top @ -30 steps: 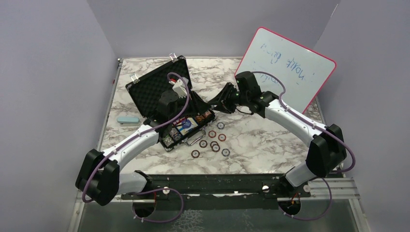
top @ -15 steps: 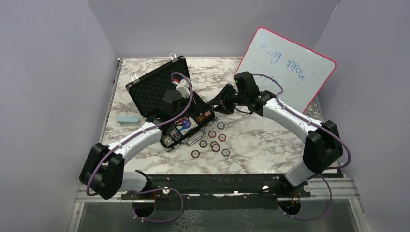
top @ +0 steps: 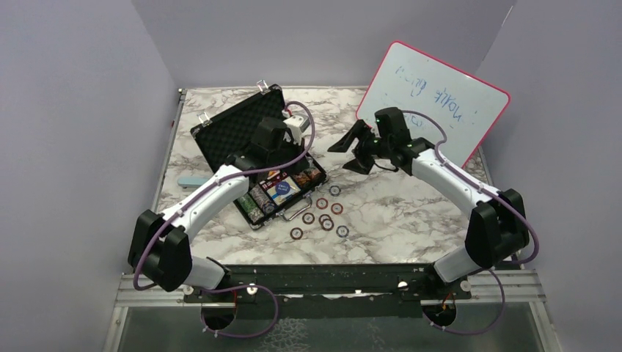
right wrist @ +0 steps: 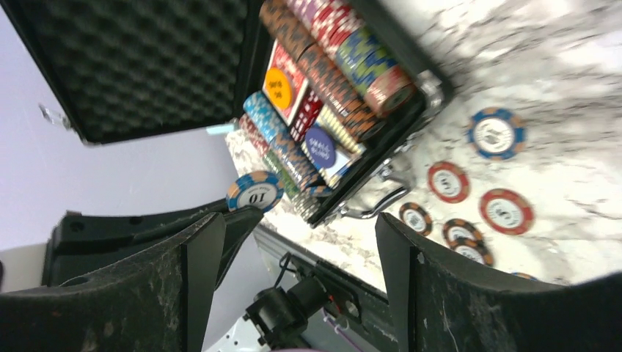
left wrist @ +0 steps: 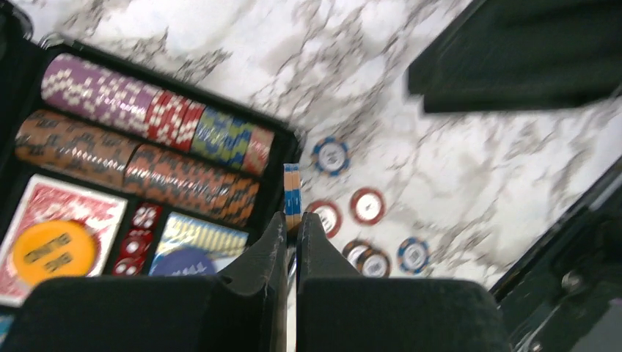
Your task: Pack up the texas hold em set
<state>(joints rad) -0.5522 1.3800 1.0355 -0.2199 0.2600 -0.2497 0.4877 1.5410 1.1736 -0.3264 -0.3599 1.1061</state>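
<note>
Lilac walls point(top: 73, 110) enclose marble table point(top: 403, 227) (left gripper point(left wrist: 292, 220) pinches chip point(left wrist: 292, 189), right gripper point(right wrist: 299, 220) gapes).

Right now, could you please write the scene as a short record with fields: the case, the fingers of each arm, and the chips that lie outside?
case: black briefcase, open, lid up, chip rows in its tray
left fingers: shut on a blue-and-orange chip, held above the case
right fingers: open, nothing between them
loose chips: about eight on the marble table, beside the case handle
other: pink-framed whiteboard leaning at the back right
</note>
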